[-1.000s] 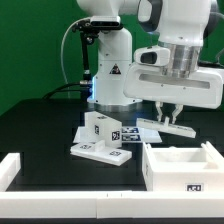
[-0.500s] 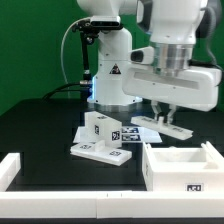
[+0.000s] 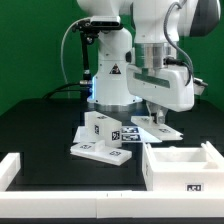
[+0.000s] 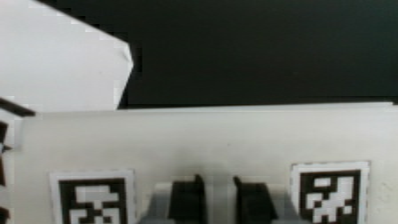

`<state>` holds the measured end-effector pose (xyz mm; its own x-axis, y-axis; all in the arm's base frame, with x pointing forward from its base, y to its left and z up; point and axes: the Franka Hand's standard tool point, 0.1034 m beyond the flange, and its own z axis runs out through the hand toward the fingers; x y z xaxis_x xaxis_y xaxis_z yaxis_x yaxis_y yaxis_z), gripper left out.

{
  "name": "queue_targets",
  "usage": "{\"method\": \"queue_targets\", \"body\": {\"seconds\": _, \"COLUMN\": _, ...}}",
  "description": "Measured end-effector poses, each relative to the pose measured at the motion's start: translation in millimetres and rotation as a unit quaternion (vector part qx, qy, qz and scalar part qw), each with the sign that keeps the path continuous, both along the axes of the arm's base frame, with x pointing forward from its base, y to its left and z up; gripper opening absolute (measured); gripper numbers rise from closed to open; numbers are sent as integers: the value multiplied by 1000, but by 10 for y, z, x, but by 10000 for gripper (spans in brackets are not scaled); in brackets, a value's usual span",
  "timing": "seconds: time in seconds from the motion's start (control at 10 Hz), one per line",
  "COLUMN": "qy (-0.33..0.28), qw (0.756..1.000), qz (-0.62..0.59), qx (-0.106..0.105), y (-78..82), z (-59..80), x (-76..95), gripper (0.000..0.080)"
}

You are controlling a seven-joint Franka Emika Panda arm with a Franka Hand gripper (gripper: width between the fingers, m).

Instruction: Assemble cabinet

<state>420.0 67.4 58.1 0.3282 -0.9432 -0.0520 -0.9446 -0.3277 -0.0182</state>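
Note:
The cabinet lies in loose white parts on the black table. Its open box shell [image 3: 180, 165] stands at the front on the exterior view's right, with a tag on its front. A flat tagged panel [image 3: 166, 129] is in the air behind it, and my gripper [image 3: 156, 116] holds that panel by its raised tab. In the wrist view the dark fingertips [image 4: 253, 198] stand almost together against the same panel [image 4: 214, 140], between its two tags, with its small raised tab showing pale between them. A tagged block [image 3: 100, 130] stands on another flat panel [image 3: 100, 153] at mid-table.
A white raised rail [image 3: 16, 170] runs along the table's front and up the exterior view's left side. The robot's base [image 3: 108, 70] rises behind the parts. A green wall closes the back. A further white surface [image 4: 63, 60] shows beyond the panel in the wrist view.
The gripper has shifted toward the exterior view's left and turned about its own axis, staying low and staying shut on the rear panel. The held panel has turned and shifted with it; the other parts have not visibly moved.

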Motion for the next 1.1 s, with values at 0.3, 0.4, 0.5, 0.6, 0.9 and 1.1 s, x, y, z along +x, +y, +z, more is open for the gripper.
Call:
{"method": "queue_targets", "body": {"seconds": 0.3, "qy": 34, "qw": 977, "qz": -206, "qx": 32, "y": 126, "z": 103, "x": 133, "gripper": 64}}
{"method": "queue_targets", "body": {"seconds": 0.4, "qy": 38, "qw": 960, "qz": -275, "qx": 33, "y": 205, "z": 125, "x": 160, "gripper": 64}}
{"method": "queue_targets", "body": {"seconds": 0.5, "qy": 41, "qw": 953, "qz": -300, "qx": 31, "y": 271, "z": 126, "x": 150, "gripper": 64}}
{"method": "queue_targets", "body": {"seconds": 0.6, "qy": 40, "qw": 959, "qz": -278, "qx": 32, "y": 263, "z": 116, "x": 146, "gripper": 64}}
{"method": "queue_targets", "body": {"seconds": 0.9, "qy": 90, "qw": 981, "qz": -170, "qx": 2, "y": 515, "z": 143, "x": 122, "gripper": 64}}
{"method": "queue_targets", "body": {"seconds": 1.1, "qy": 87, "qw": 991, "qz": -106, "qx": -4, "y": 551, "z": 140, "x": 166, "gripper": 64}}
